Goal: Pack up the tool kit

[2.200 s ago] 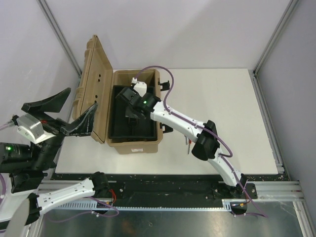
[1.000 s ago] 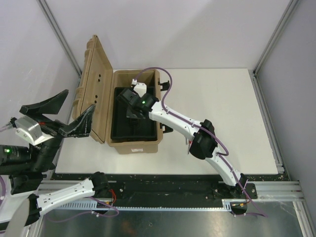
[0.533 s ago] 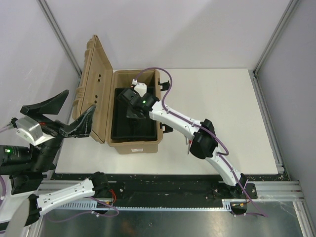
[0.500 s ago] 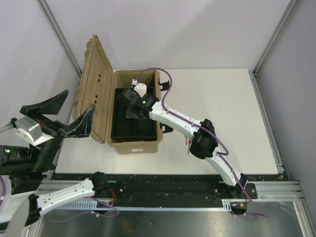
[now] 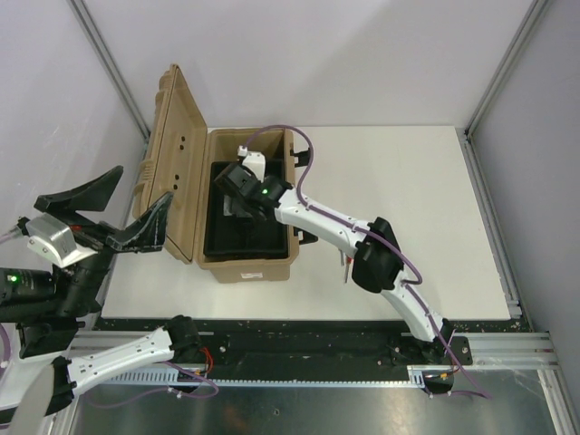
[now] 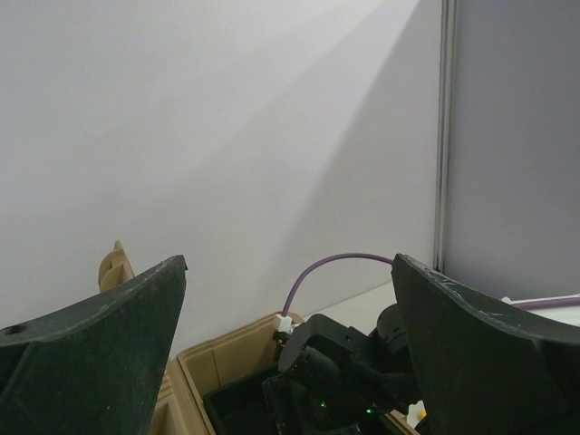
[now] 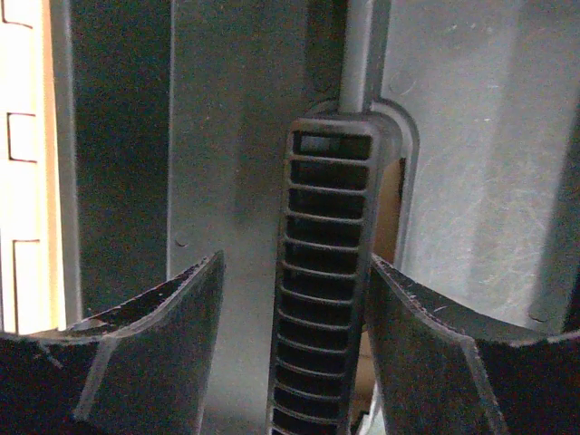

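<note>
right hand point(image 7: 294, 267) spread wide, straddling ribbed handle point(image 7: 322, 272) of black tray point(image 7: 118, 181) | left hand point(image 5: 138, 186) gaping, raised beside tan case point(image 5: 181, 145)

The case point(image 5: 245, 269) sits on the far-left part of the table point(image 5: 426, 208), with its lid point(image 5: 177, 136) standing open along the case's left side. Inside the case lies a tray point(image 5: 227, 243). The right gripper point(image 5: 237, 207) reaches in from the near right and hangs over the tray, inside the case walls. Down there the tray's own handle point(image 7: 322, 299) lies lengthwise between that gripper's two fingers. The left gripper point(image 5: 143, 183) is off the table's left edge, just beside the lid.
</note>
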Controlling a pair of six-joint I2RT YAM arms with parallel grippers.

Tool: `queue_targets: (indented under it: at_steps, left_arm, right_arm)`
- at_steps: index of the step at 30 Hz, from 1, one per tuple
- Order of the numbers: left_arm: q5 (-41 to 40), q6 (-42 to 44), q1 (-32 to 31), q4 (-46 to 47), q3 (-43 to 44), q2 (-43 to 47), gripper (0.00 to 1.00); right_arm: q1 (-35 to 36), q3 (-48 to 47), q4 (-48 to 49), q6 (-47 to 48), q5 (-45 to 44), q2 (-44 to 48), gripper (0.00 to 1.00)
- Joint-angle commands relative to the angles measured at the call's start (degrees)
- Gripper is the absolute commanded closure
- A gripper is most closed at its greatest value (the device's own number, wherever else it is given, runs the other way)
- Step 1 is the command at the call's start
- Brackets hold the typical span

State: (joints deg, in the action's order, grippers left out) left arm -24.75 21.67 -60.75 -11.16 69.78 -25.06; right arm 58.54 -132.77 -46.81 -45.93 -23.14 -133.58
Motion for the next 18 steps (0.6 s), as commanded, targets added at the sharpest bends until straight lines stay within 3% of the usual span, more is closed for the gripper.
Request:
queue_targets:
  at_steps: [1,14,18]
  left_arm:
    - [-1.2,1.8,-0.2,1.5,0.0,0.0,0.01]
    - [-1.5,2.6,-0.3,1.6,0.0,-0.3,0.01]
    - [-1.5,2.7,-0.2,1.6,0.0,-0.4,0.01]
  right_arm:
    - [-0.9,1.5,-0.3,5.3,-5.8,5.3,0.35]
    - [-3.0,-1.2,2.8,16.0,-5.5,-0.7,0.32]
    - [-2.8,-1.3,2.6,18.6,-2.9,-2.8,0.24]
